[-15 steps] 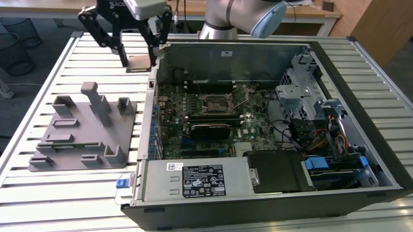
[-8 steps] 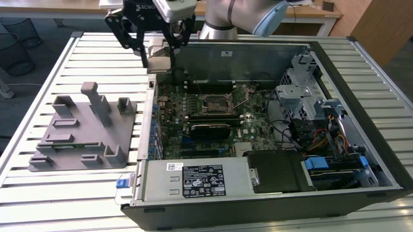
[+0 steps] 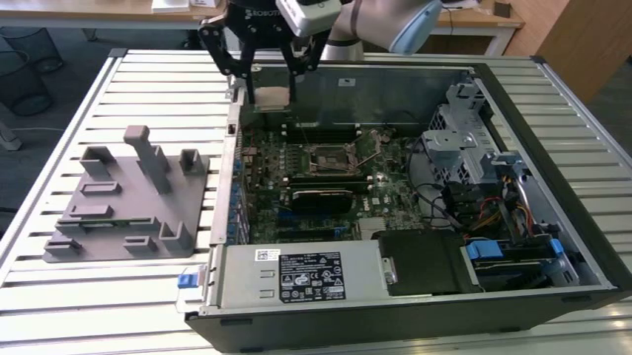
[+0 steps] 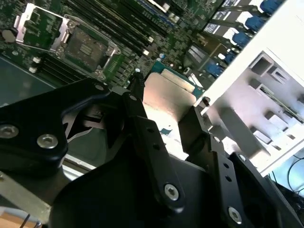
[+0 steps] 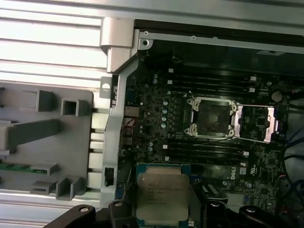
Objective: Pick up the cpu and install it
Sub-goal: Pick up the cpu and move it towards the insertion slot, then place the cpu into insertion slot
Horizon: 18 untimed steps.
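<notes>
Aloft, cpu (image 5: 162,194) pinched in claw (image 3: 269,95), metal top up, above motherboard (image 5: 156,118)

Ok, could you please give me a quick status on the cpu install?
End effector shut on the cpu, lifted over the open case. Socket open, cpu not yet over it. No obstruction seen between them.

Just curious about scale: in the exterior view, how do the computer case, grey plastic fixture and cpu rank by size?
Largest: computer case.
Next: grey plastic fixture.
Smallest by far: cpu.
</notes>
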Available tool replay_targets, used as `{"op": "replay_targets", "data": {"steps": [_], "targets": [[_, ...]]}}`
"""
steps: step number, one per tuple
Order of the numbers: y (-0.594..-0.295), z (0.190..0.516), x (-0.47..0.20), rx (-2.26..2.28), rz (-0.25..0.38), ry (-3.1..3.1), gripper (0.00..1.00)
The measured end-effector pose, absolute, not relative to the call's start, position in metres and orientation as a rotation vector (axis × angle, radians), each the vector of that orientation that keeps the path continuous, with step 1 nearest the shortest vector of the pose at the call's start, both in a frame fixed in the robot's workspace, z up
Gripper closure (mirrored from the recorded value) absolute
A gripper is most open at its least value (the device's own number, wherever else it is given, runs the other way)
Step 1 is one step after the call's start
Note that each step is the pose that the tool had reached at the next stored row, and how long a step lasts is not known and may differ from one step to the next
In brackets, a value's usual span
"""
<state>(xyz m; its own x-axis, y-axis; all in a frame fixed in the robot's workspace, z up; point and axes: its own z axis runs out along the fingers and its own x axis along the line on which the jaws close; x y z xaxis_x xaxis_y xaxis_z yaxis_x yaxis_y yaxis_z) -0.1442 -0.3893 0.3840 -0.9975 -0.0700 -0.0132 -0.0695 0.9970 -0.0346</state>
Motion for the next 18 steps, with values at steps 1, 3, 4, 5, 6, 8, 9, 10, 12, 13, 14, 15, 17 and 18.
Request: {"op": "replay_targets", "data": {"steps": [1, 3, 4, 5, 6, 8, 9, 10, 12, 13, 14, 15, 17, 18], "targets": [[-0.389, 0.384, -0.14, -0.109, -0.053, 3.125, 0.46], [-0.388, 0.383, -0.132, -0.109, -0.053, 3.125, 0.46], [-0.388, 0.383, -0.128, -0.109, -0.053, 3.125, 0.46], [-0.387, 0.383, -0.124, -0.109, -0.053, 3.125, 0.46], [-0.387, 0.383, -0.12, -0.109, -0.053, 3.125, 0.46], [-0.387, 0.382, -0.111, -0.109, -0.053, 3.125, 0.46], [-0.386, 0.382, -0.107, -0.109, -0.053, 3.125, 0.46], [-0.386, 0.382, -0.103, -0.109, -0.053, 3.125, 0.46], [-0.386, 0.382, -0.094, -0.109, -0.052, 3.125, 0.46], [-0.386, 0.382, -0.09, -0.109, -0.052, 3.125, 0.46], [-0.385, 0.382, -0.086, -0.109, -0.052, 3.125, 0.46], [-0.385, 0.381, -0.082, -0.109, -0.052, 3.125, 0.46], [-0.385, 0.381, -0.076, -0.106, -0.052, 3.125, 0.46], [-0.385, 0.381, -0.075, -0.103, -0.053, 3.125, 0.46]]}}
